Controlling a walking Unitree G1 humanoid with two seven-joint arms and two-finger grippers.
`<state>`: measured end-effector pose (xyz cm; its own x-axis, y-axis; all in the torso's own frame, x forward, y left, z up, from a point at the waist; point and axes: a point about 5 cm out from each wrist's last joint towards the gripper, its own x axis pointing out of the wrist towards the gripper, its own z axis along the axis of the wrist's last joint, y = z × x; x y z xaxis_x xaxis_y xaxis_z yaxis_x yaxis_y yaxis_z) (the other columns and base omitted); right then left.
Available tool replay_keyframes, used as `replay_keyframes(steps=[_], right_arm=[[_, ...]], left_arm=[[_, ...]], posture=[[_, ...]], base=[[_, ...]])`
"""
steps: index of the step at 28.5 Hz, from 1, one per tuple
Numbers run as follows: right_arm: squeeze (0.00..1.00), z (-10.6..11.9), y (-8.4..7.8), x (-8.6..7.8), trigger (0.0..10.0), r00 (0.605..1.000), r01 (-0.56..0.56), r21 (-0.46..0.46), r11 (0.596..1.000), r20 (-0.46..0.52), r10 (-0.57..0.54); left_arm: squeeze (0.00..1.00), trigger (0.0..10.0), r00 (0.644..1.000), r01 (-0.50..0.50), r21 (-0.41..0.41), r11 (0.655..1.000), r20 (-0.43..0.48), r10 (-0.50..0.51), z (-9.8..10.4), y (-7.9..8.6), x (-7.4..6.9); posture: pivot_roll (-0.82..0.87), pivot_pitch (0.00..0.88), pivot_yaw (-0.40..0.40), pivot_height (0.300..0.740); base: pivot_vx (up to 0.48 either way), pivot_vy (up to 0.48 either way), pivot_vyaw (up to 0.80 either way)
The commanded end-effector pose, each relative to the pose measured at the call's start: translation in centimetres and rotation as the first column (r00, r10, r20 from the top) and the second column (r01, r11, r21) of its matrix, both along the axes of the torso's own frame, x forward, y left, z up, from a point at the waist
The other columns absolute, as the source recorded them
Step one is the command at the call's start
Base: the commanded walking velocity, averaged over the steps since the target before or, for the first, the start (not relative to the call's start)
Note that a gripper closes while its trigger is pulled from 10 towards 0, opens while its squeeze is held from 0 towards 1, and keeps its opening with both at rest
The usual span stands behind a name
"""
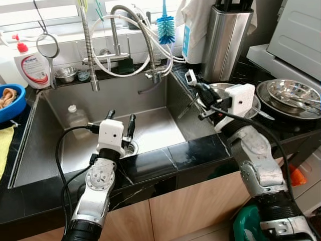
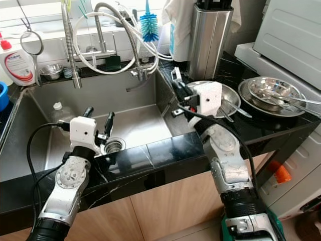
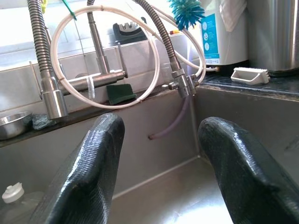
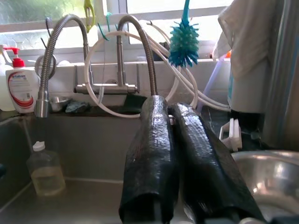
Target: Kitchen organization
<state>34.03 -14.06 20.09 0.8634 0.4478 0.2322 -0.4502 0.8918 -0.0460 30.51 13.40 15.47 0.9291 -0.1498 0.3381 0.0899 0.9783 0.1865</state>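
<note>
My left gripper (image 1: 122,118) hangs open over the steel sink (image 1: 50,150), just above the drain (image 1: 129,148), with nothing between its fingers (image 3: 93,168). A small clear plastic bottle (image 1: 75,118) with a white cap stands in the sink's far left corner. My right gripper (image 1: 200,89) is shut, its fingers (image 4: 154,154) pressed together at the sink's right rim. It points toward the taps, beside a steel bowl (image 1: 220,89) on the black counter. A thin metal handle (image 1: 186,108) juts over the sink edge just below this gripper; I cannot tell if they touch.
Stacked steel dishes with utensils (image 1: 291,95) sit at the far right. A steel knife block (image 1: 228,40), a blue bottle brush (image 1: 165,27) and hose taps (image 1: 150,50) line the back. A soap bottle (image 1: 32,68) and a blue bowl (image 1: 10,103) stand left.
</note>
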Motion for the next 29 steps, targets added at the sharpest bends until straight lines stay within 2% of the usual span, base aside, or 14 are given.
replay_keyframes(steps=[1,6,9,17,29], right_arm=[[0.0,-0.3,-0.2,0.3,10.0,0.999,0.018,0.005,1.0,-0.029,-0.018],[0.0,-0.7,-0.2,0.5,10.0,0.998,0.041,-0.018,0.999,-0.05,-0.042],[0.0,-1.7,-0.6,0.8,10.0,0.987,0.114,-0.045,0.992,-0.108,-0.118],[0.0,-2.9,-0.1,0.7,10.0,0.978,0.125,-0.027,0.992,-0.167,-0.128],[0.0,-3.6,0.2,0.7,10.0,0.971,0.137,-0.046,0.989,-0.191,-0.143]], left_arm=[[0.0,10.0,1.0,0.0,0.007,1.0,0.016,0.0,0.3,0.2,-0.1],[0.0,10.0,1.0,0.0,0.009,1.0,0.016,0.0,0.3,0.2,-0.1],[0.0,10.0,1.0,0.002,0.009,1.0,0.015,-0.002,0.2,0.1,-0.2],[0.0,10.0,1.0,0.007,0.01,1.0,0.015,-0.007,0.2,0.0,-0.3],[0.0,10.0,1.0,0.011,0.017,1.0,0.011,-0.011,0.0,0.0,-0.5]], posture=[[-0.11,0.0,0.04,0.74],[-0.1,0.0,0.04,0.74],[-0.11,0.0,0.038,0.74],[-0.1,0.0,0.036,0.74],[-0.09,0.0,0.037,0.74]], base=[[0.0,0.0,0.0],[0.0,0.0,0.0],[0.0,0.0,0.0],[0.0,0.0,0.0],[0.0,0.0,0.0]])
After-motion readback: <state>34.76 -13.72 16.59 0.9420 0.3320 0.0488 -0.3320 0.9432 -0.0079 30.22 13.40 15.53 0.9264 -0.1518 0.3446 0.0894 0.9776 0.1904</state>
